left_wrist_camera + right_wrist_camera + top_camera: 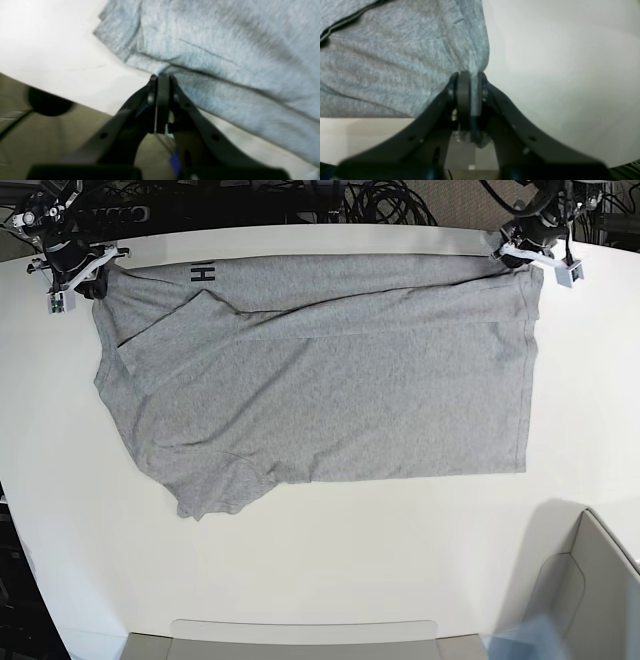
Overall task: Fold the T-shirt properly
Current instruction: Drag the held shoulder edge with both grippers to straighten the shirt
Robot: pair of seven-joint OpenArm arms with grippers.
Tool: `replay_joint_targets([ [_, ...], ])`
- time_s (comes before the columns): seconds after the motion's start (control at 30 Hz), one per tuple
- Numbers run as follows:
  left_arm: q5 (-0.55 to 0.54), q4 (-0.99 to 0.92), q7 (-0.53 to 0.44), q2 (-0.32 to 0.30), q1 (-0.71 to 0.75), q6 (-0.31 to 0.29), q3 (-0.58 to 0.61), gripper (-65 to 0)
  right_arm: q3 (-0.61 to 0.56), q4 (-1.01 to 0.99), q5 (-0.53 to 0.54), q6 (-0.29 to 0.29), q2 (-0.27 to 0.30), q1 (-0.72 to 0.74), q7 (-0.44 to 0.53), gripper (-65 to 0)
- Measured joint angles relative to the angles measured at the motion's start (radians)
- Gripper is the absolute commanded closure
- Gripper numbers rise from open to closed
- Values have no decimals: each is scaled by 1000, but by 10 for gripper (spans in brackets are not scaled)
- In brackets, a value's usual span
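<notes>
The heather-grey T-shirt (330, 380) lies spread on the white table (330, 560), its far edge lifted and folded toward me. Black letters (203, 273) show near the far left corner. My right gripper (97, 278) is at the shirt's far left corner. In the right wrist view it (468, 75) is shut on a bunched edge of the shirt (395, 62). My left gripper (510, 258) is at the far right corner. In the left wrist view it (161, 76) is shut on the edge of the shirt (225, 62).
A grey box (590, 580) stands at the near right corner. A flat tray edge (300, 638) lies along the near table edge. Black cables (380, 200) run behind the table's far edge, close to both grippers.
</notes>
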Motion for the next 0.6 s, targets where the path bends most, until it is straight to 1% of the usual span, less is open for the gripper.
replay_joint_targets([
  [0.03,11,19,16,2,3,8,0,0,-1,15,-19,0,-8,0,-6,-68],
  [0.13,21,65,30,7,21,14,0,-132,-1,80,-69,0,-36,-2,-51,-160],
  [0.2,24,80,30,4,31,22,-2,-205,0,119,-93,0,-54,-10,-79,-213],
  [0.23,30,91,31,3,35,22,-2,-228,0,134,-98,0,-58,-14,-87,-231],
  [0.27,31,106,31,3,37,22,-3,-240,0,148,-101,1,-63,-16,-106,-248],
  [0.33,29,129,27,3,42,21,-3,-243,-1,170,-116,1,-66,-16,-121,-266],
  [0.4,27,156,28,1,57,20,-3,-243,7,193,-124,1,-71,-3,-134,-268],
  [0.47,27,174,27,1,67,21,-6,-243,9,214,-122,1,-74,16,-128,-268],
  [0.6,27,176,27,1,66,21,-6,-243,7,273,-124,1,-85,22,-136,-268],
])
